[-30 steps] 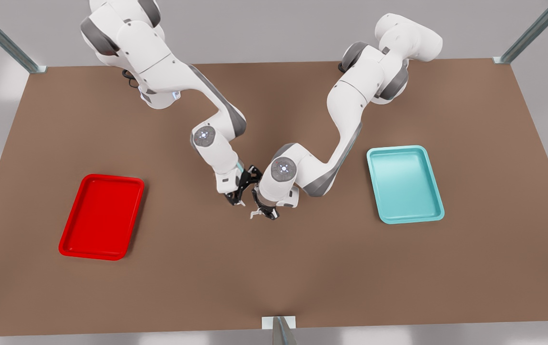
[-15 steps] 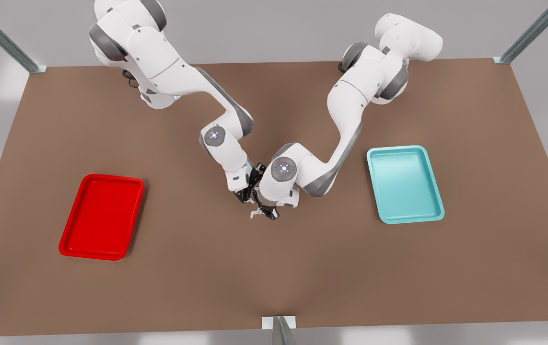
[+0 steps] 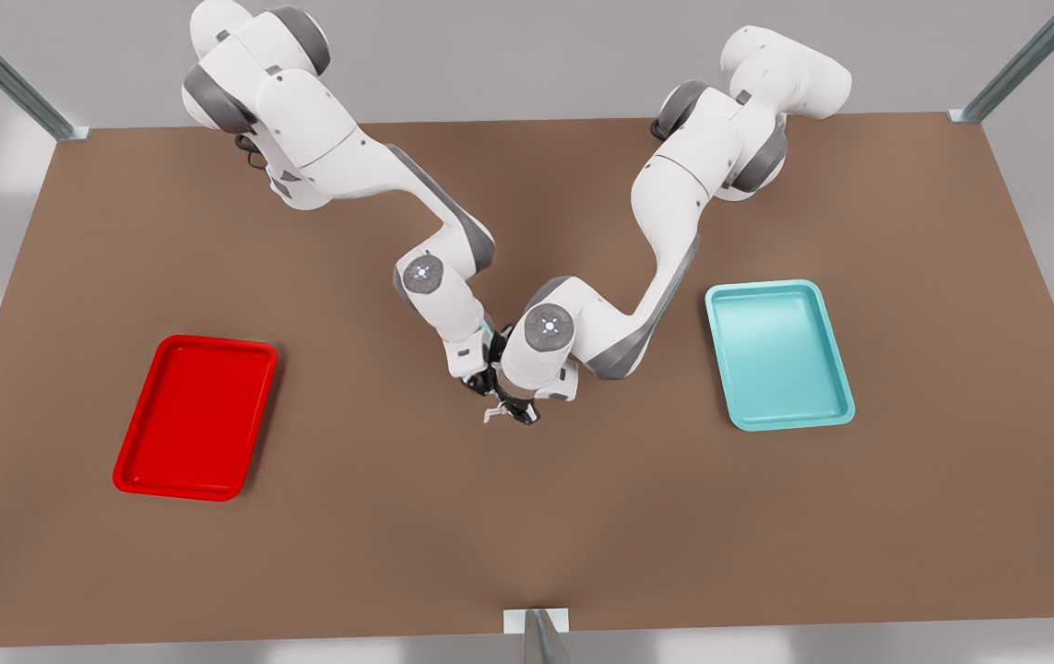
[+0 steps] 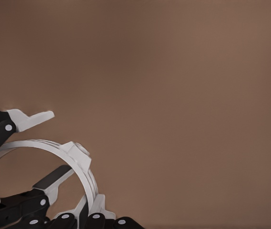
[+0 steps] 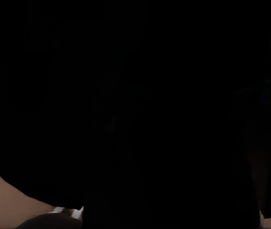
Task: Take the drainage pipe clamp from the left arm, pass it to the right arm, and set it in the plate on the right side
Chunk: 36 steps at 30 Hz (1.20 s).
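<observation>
At table centre the right gripper [image 3: 513, 412] is clamped on the drainage pipe clamp [image 3: 492, 412], held clear of the brown table [image 3: 527, 516], probably so the other claw can reach it; the left gripper [image 3: 482, 380] sits just at its 11 o'clock, its fingers [image 4: 30, 119] apart, one outside and one inside the white ring, not yet pinching; the red plate [image 3: 135, 480] waits at 9 o'clock, the teal tray [image 3: 739, 420] at 3 o'clock; no writing is legible anywhere.
</observation>
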{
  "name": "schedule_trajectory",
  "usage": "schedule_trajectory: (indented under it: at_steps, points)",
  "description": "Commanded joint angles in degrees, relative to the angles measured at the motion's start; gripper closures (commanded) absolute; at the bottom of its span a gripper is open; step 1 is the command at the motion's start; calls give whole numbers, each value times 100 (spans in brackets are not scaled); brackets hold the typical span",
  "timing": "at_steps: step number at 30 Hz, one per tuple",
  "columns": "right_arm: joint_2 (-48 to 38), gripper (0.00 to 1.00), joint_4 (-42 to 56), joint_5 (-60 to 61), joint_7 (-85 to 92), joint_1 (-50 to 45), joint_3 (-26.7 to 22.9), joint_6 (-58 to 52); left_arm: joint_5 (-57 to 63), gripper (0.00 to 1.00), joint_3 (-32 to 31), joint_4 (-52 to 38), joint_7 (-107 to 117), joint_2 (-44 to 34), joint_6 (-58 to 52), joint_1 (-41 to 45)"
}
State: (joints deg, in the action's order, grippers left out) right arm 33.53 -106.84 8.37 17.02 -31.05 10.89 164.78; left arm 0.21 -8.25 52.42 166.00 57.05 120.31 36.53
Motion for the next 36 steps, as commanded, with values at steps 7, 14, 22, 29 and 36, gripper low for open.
schedule_trajectory:
  at_steps: [7,14,22,29,36]
  points:
    - [-22,79,76,-142,249,-121,-8,-51,14,0,-19,-3,6251,-36,-16,-76]
    - [40,79,181,-169,197,-129,-17,-95,14,0,-36,-82,6234,-151,-245,-164]
    - [-215,79,-583,-178,372,310,-78,-201,-135,0,-1090,-214,507,-836,-1351,-3239]
    - [-1814,79,-1647,-196,346,618,-1203,-1950,-47,0,-238,2792,-15870,-4352,-3857,-4066]
    - [-2237,79,-1814,-1664,1128,2481,-1335,-2565,505,0,-731,1763,-16416,-3622,-5052,-3486]
